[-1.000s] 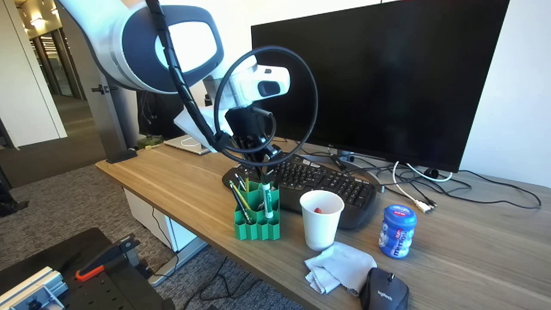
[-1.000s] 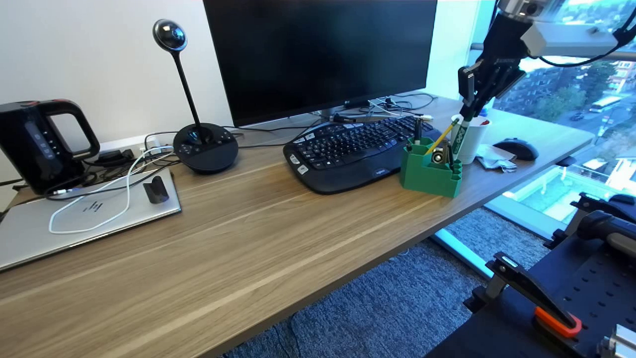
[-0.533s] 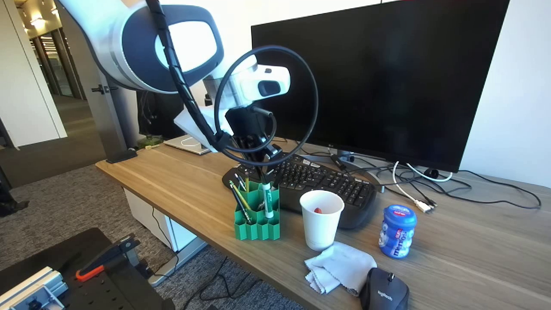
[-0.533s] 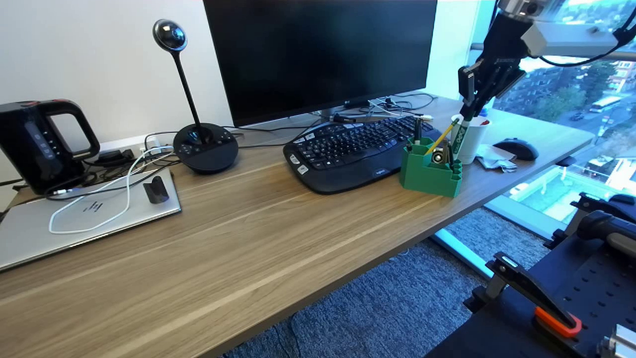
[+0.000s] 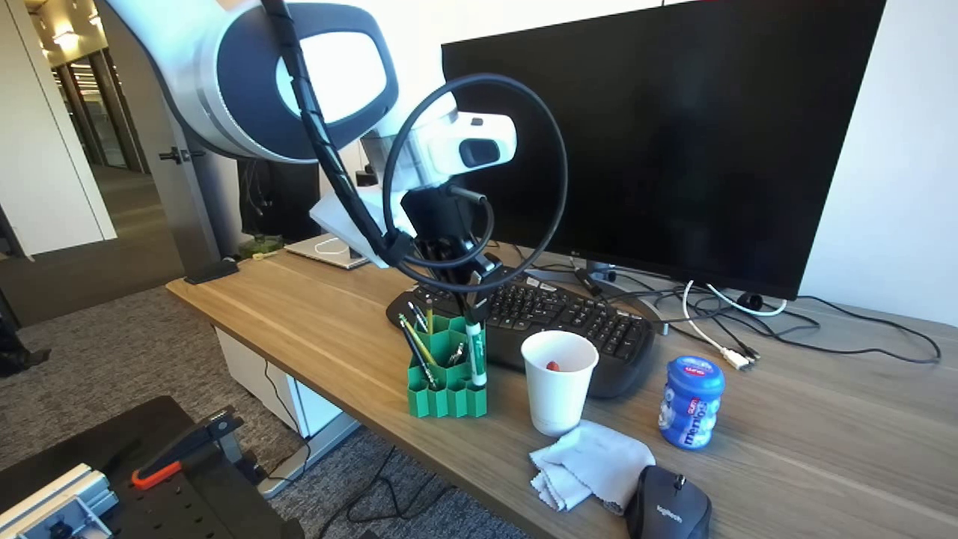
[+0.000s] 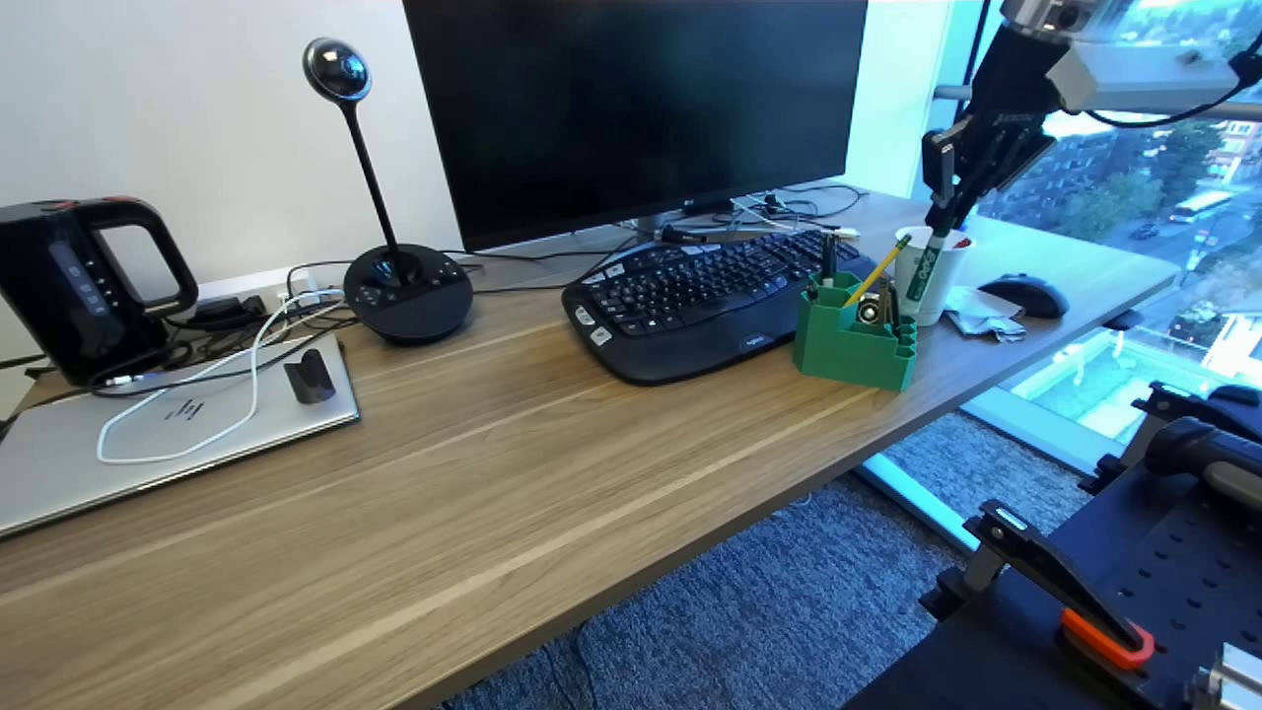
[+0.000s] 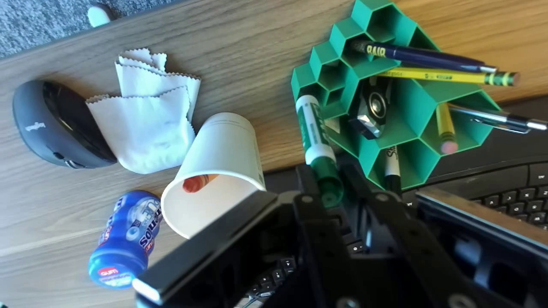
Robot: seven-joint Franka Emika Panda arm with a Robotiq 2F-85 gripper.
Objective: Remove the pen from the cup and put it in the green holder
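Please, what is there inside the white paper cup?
Inside the white paper cup, one end of a reddish crayon-like stick shows. Its lower part and the cup's bottom are hidden behind the cup's wall.

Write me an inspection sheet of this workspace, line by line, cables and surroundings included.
Surface: wood-grain desk, no spill seen.
Green holder: upright, stocked with pencils and pens.
Pen: out of the cup, tip at a corner of the green holder; whether inside a compartment, cannot tell.
Cup: white, upright, with a red-tipped stick inside.
Clutter: keyboard, mouse, folded cloth, blue gum bottle.
Gripper: shut on the pen's green cap.
Cables: white and black cables tangled below the monitor; a black cable runs along the arm.
Surroundings: kettle, laptop, window, perforated board.
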